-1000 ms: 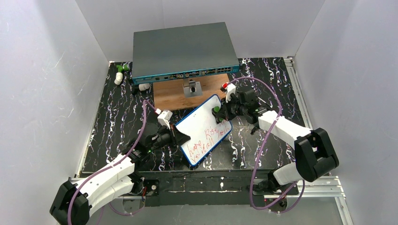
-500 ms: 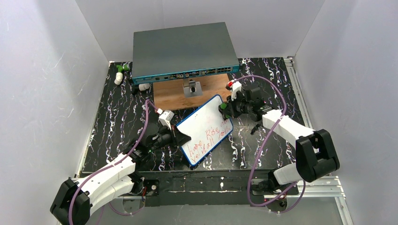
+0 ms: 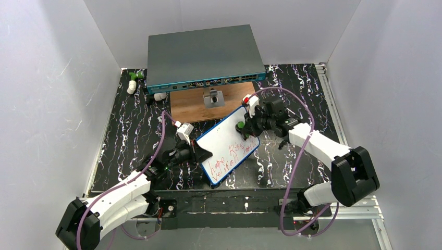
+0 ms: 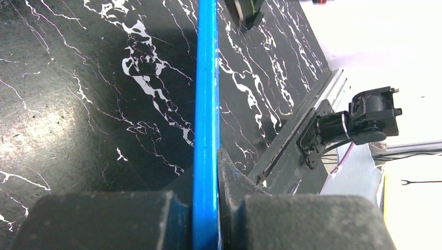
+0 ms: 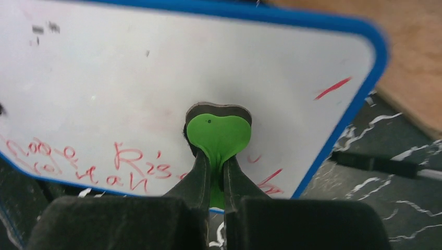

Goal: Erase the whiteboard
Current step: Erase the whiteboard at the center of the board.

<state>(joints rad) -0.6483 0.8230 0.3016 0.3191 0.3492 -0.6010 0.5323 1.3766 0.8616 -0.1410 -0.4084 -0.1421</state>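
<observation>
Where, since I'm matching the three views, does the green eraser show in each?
Top external: eraser mid-picture, on the whiteboard's far right part.
Left wrist: eraser at the top edge, just right of the blue frame; only partly seen.
Right wrist: eraser at centre, pressed on the board.
Shared landmark: the whiteboard's blue frame.

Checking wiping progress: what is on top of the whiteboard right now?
A green eraser, gripped by the right hand, sits against the whiteboard, with red writing across the board's near half. Whatever lies beneath the eraser's pad is covered.
</observation>
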